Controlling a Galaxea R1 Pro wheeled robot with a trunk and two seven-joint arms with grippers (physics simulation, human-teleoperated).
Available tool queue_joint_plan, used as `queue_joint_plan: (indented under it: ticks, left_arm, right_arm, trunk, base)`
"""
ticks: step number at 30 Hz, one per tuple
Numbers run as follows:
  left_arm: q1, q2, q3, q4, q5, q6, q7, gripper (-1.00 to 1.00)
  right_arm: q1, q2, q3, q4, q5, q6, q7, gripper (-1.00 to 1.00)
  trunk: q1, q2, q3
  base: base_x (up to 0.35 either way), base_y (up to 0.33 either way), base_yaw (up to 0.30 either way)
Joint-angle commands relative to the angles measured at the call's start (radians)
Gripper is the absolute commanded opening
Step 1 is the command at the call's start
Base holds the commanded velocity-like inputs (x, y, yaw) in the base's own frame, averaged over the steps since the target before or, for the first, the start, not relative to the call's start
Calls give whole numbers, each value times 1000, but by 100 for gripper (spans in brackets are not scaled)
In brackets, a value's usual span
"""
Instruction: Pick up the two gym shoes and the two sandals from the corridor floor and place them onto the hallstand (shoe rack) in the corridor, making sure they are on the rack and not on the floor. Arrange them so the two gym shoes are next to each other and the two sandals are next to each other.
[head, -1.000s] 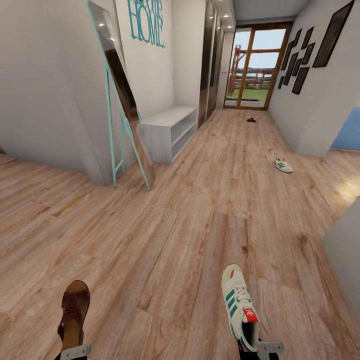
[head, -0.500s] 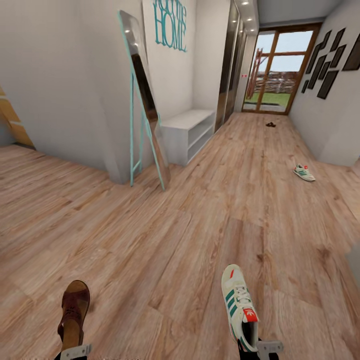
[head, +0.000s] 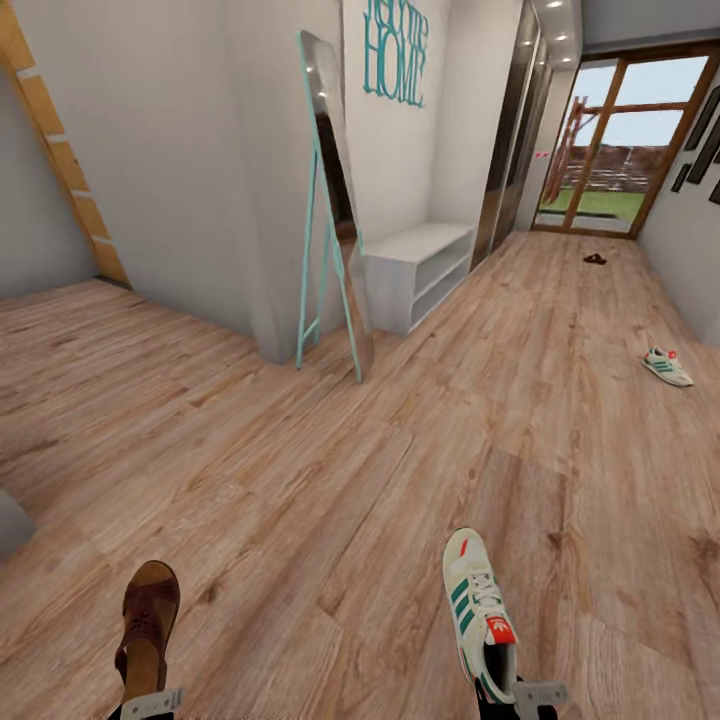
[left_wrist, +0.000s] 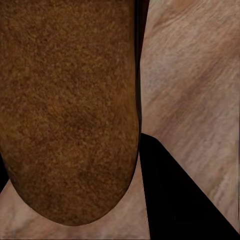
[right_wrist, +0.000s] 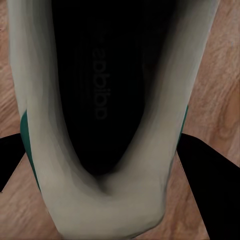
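My left gripper (head: 148, 702), at the head view's lower left, is shut on a brown sandal (head: 147, 620), whose brown sole looms close in the left wrist view (left_wrist: 70, 110). At the lower right, my right gripper (head: 512, 692) is shut on a white gym shoe (head: 478, 608) with green stripes; its dark inside faces the right wrist camera (right_wrist: 100, 100). Another gym shoe (head: 667, 366) lies on the corridor floor (head: 480, 400) far to the right. A second sandal (head: 595, 259) lies near the glass door. The white hallstand (head: 415, 270) stands against the left wall.
A teal-framed standing mirror (head: 335, 200) leans on the wall corner before the hallstand. Mirrored wardrobe doors (head: 510, 170) run behind it. A glass door (head: 625, 150) ends the corridor. Wide wood floor lies between me and the hallstand.
The whole picture has shifted right, so the camera has turned left. The sandal and the gym shoe stay held in the same places in view.
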Motion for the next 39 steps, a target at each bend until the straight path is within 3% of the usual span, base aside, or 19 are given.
queue_joint_plan:
  ticks: [1,9,30,39]
  left_arm:
    - [-1,0,6,1,-10,-3,1,-100]
    - [-1,0,6,2,-8,-3,1,-100]
    - [-1,0,6,2,-9,-6,-2,-100]
    - [-1,0,6,2,-9,-8,-2,-100]
  right_arm:
    - [0,0,0,0,6,-2,-4,-100]
    - [0,0,0,0,7,-2,-5,-100]
    - [0,1,1,1,7,-2,-3,-100]
    - [0,1,1,1,7,-2,-3,-100]
  trunk:
    - [0,0,0]
    - [0,0,3]
    - [0,0,4]
    - [0,0,4]
  base:
    - [-5,-264,271]
    - [-31,-174,272]
    - [-1,-7,277]
    - [0,-231,279]
